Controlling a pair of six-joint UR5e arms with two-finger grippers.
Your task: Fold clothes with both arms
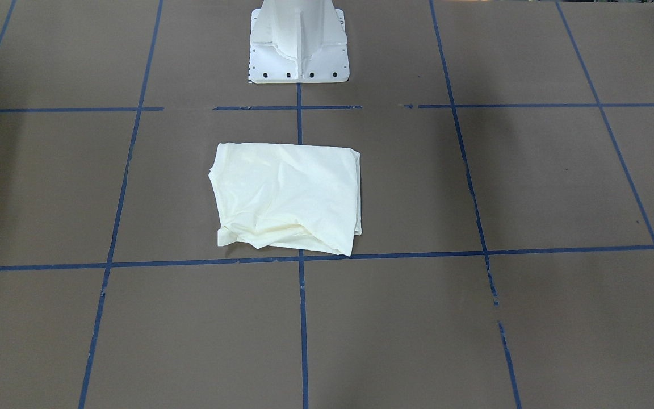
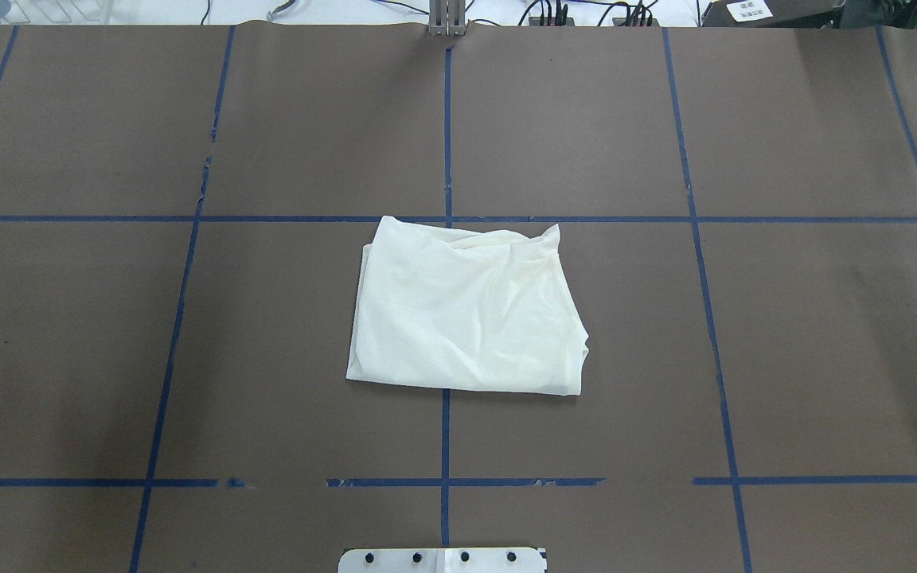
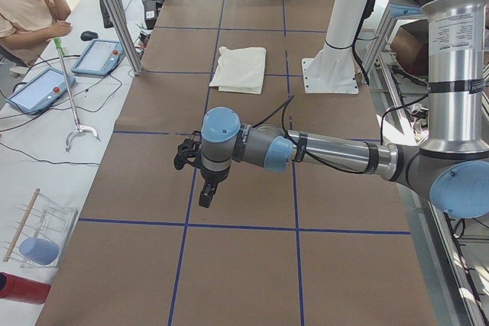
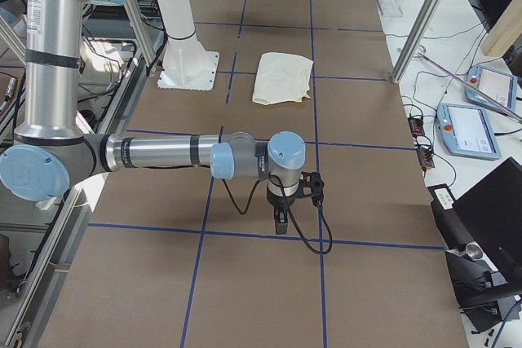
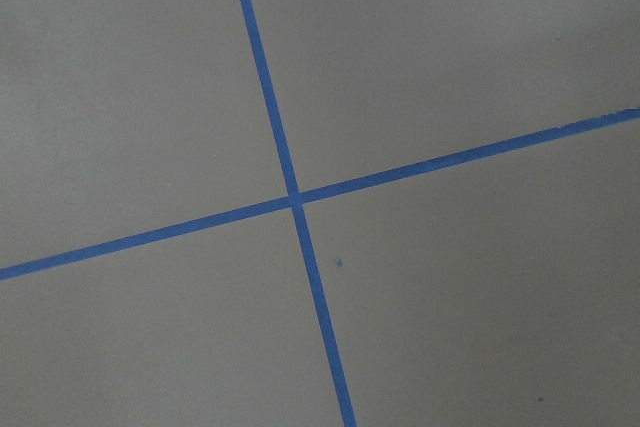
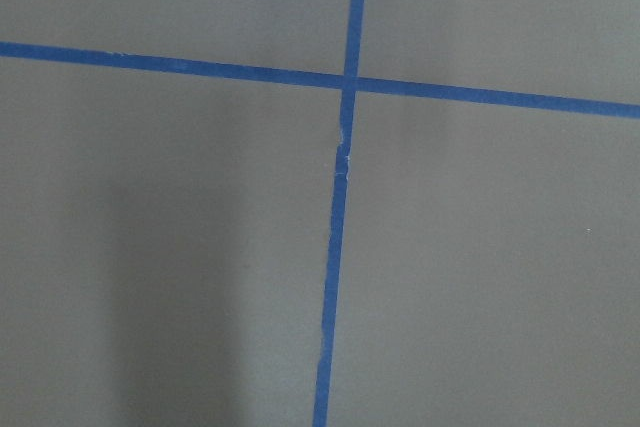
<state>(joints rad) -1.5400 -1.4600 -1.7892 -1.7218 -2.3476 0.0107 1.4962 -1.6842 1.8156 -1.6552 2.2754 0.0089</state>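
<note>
One cream shirt (image 2: 462, 314) lies folded into a small block in the middle of the brown tabletop (image 2: 745, 318), near the white base (image 1: 298, 45). Only plain cream cloth shows. Both arms sit far out at the two ends, well apart from the shirt, most likely so they do not bump it. The left end effector (image 3: 206, 198) hangs high over bare tabletop by a blue tape cross (image 5: 294, 197). The right end effector (image 4: 280, 222) hangs the same way at the other end. I cannot tell if either one is released or clenched. The folding looks done, I think.
</note>
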